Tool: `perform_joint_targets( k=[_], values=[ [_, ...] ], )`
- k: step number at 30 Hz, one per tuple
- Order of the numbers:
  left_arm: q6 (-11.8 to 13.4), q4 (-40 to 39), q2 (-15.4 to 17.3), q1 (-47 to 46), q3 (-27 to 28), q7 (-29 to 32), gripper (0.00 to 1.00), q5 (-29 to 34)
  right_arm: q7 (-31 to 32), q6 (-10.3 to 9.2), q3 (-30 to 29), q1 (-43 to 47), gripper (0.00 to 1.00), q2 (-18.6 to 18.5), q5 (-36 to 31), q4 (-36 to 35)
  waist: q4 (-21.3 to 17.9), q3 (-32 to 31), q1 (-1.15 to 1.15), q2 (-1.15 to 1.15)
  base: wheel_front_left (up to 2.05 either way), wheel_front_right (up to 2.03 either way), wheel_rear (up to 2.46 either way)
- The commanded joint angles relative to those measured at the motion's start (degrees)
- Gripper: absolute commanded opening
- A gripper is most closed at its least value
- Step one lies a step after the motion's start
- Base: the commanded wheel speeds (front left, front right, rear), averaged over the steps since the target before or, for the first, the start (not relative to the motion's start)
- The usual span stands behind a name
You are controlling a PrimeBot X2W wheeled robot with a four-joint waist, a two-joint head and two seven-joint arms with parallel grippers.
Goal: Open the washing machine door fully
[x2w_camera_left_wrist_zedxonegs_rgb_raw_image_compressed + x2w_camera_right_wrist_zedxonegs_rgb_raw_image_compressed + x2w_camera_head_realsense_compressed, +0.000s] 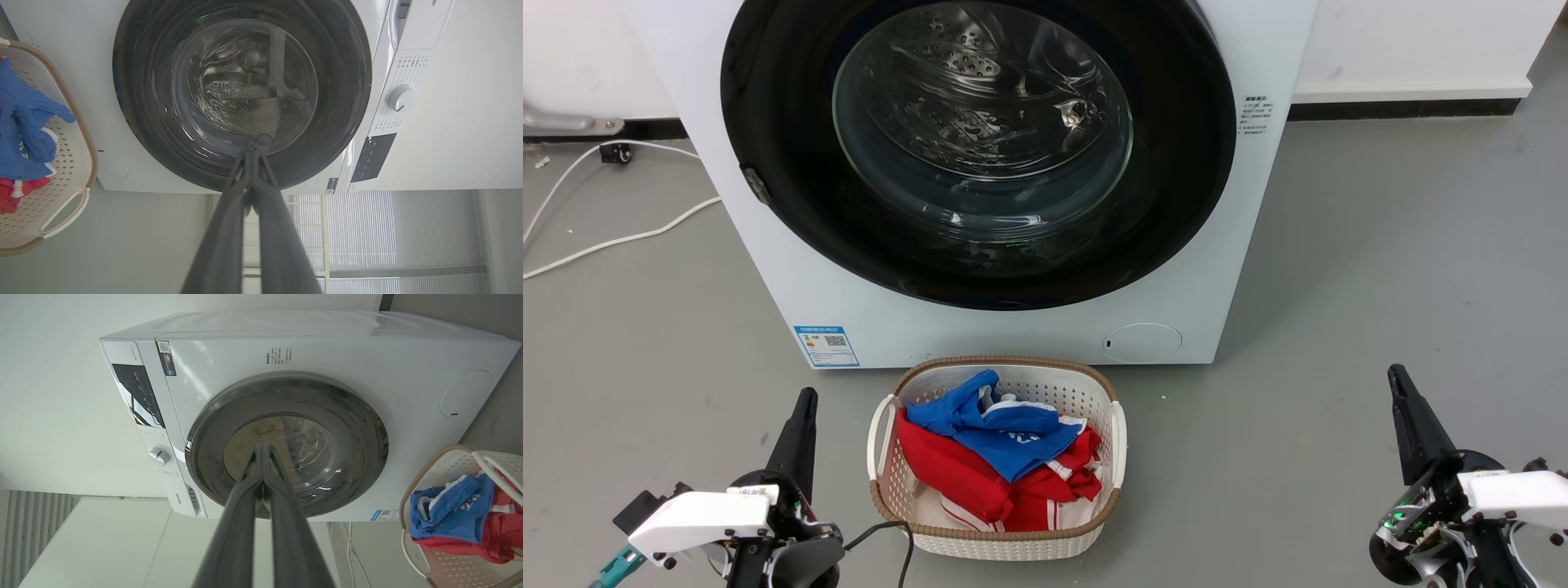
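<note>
Evidently nothing is done yet: the washing machine door (980,155) lies shut at upper centre, while the left gripper (806,400), lower left, and right gripper (1396,377), lower right, hang with fingers together, empty, well apart from it.

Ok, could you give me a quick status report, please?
Left gripper shut, empty; right gripper likewise. Washing machine door closed, untouched. Laundry basket close before it.

Dark left gripper (254,153), tips together, facing the closed washing machine door (143,94); laundry basket (90,163) of blue and red clothes (24,122)
</note>
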Motion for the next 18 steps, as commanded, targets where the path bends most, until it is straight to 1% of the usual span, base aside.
perform_joint_targets(
  k=[1, 18],
  values=[
    [-0.24, -0.19, 0.11, -0.45, 0.10, 0.24, 0.00, -0.01, -0.01, 0.00, 0.04, -0.62, 0.00, 0.16, 0.23, 0.02, 0.00, 0.00, 0.00, 0.00, 0.00, 0.00, 0.00],
    [-0.24, -0.19, 0.11, -0.44, 0.09, 0.24, 0.00, -0.01, -0.01, 0.00, 0.04, -0.62, 0.00, 0.16, 0.23, 0.02, 0.00, 0.00, 0.00, 0.00, 0.00, 0.00, 0.00]
  ],
)
